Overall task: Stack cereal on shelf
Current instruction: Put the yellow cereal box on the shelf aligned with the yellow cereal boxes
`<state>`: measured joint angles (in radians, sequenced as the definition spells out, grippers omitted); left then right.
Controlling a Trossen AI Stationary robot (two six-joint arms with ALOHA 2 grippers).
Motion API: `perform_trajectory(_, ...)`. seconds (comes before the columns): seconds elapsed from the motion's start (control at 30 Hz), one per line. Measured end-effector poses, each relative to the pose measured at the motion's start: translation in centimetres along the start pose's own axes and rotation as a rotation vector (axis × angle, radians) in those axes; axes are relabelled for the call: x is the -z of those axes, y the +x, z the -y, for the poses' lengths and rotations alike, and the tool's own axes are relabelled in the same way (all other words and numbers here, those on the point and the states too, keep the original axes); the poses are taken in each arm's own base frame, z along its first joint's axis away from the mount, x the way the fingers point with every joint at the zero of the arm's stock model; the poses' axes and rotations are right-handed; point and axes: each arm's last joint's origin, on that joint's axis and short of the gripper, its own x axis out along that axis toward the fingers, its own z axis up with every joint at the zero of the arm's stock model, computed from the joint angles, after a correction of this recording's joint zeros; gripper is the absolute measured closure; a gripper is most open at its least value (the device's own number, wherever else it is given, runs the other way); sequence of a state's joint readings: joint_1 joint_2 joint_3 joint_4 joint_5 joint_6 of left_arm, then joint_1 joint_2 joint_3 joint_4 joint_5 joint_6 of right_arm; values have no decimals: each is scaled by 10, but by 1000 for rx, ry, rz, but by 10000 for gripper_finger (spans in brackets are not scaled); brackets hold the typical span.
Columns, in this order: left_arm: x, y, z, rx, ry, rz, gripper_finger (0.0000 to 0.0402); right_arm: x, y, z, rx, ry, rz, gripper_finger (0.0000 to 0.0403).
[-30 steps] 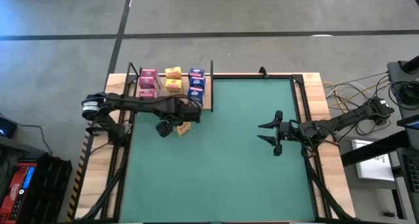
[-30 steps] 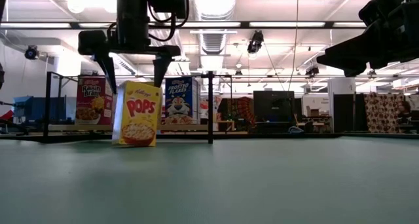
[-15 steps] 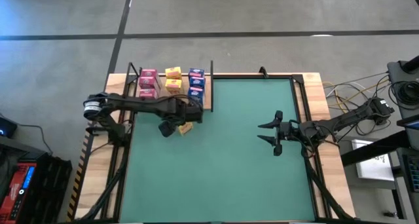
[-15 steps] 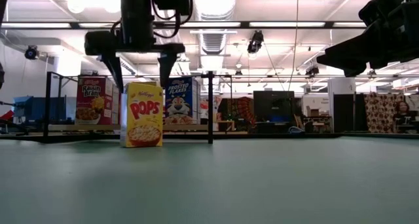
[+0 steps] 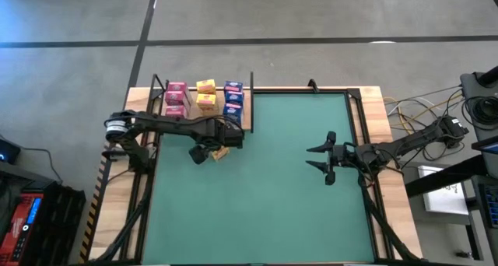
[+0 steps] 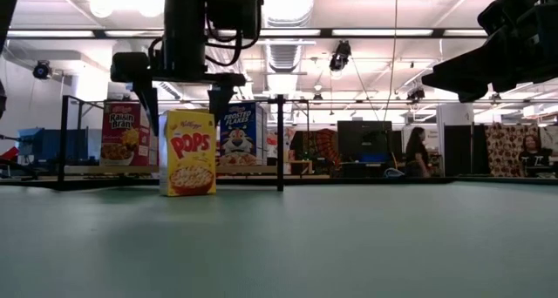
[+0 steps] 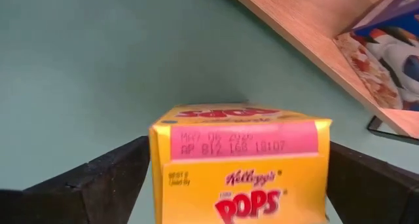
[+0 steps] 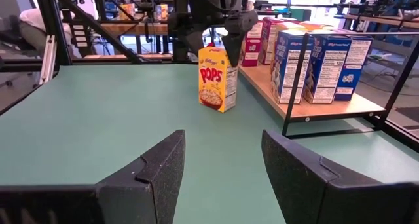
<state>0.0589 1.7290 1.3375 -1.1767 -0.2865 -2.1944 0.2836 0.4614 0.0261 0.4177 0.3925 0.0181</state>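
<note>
The yellow Pops box [image 6: 188, 152] stands upright on the green mat [image 5: 257, 196] of the worktop, just in front of the shelf [image 5: 247, 118], near its right end; the left tool [image 6: 179, 93] hangs directly over the box with its fingers [image 7: 105, 178] spread wide, one on each side of the carton's top; a gap shows at each side in the low view, so the box is not clamped. On the shelf the remaining cereal stands in three columns: pink boxes [image 5: 176, 99] to the left, yellow boxes [image 5: 205, 93] in the middle, blue boxes [image 5: 233, 99] to the right. The right tool [image 5: 320, 159] hovers well apart over the right half of the mat, its fingers partly apart and holding nothing. People [image 6: 417, 152] stand in the room beyond the worktop.
</note>
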Motion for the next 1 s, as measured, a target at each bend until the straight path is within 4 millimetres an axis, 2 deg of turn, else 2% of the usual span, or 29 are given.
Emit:
perform_trajectory(0.2, 4, 9, 1, -24, 5, 17, 50, 0, 0, 0, 0, 0, 0, 211)
perform_trajectory(0.37, 3, 8, 1, -23, 38, 20, 86, 0, 0, 0, 0, 0, -1, 211)
perform_trajectory(0.57, -4, -1, -1, 1, 128, 82, 89, 0, 0, 0, 0, -1, -1, 211)
perform_trajectory(0.8, -16, -19, 1, 72, 304, 257, 86, 0, 0, 0, 0, 0, -1, 211)
perform_trajectory(1.0, -39, -24, 7, 64, 388, 283, 86, 0, 0, 0, 0, -1, -1, 211)
